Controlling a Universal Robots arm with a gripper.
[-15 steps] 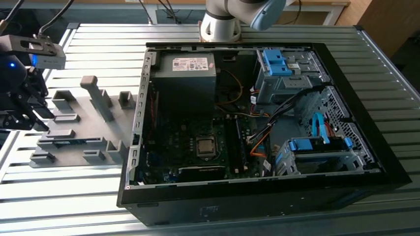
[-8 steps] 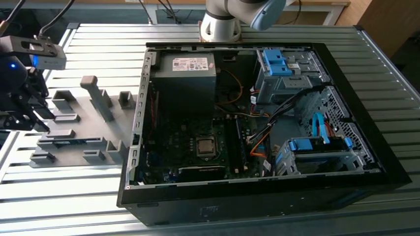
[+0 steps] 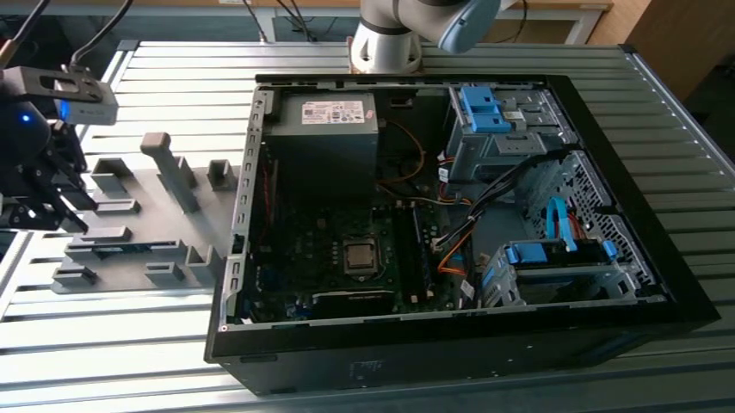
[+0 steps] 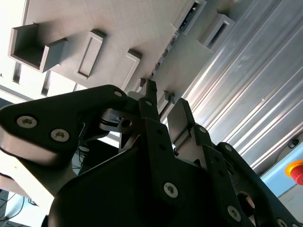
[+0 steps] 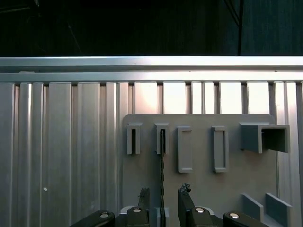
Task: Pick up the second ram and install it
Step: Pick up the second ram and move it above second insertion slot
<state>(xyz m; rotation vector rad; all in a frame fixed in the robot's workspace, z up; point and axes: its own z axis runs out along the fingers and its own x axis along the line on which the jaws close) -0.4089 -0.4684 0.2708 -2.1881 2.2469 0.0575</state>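
Note:
The second ram (image 5: 162, 170) stands on edge in a slot of the grey holder plate (image 5: 199, 189) and looks like a thin dark strip. In the second wrist view its edge (image 4: 163, 54) runs away from the fingers. My gripper (image 5: 163, 201) is open just above the plate, with one finger (image 5: 144, 196) on each side of the ram's near end and not touching it. In the exterior view the gripper (image 3: 52, 202) hangs over the plate's end (image 3: 150, 215) at the exterior view's far left.
An open black computer case (image 3: 460, 335) lies at the exterior view's right of the plate, with the motherboard (image 3: 344, 258), power supply (image 3: 327, 116) and blue drive cages (image 3: 552, 254) inside. Grey upright blocks (image 3: 172, 168) rise from the plate. A red button (image 4: 296, 171) sits beyond the ribbed aluminium table (image 5: 61, 142).

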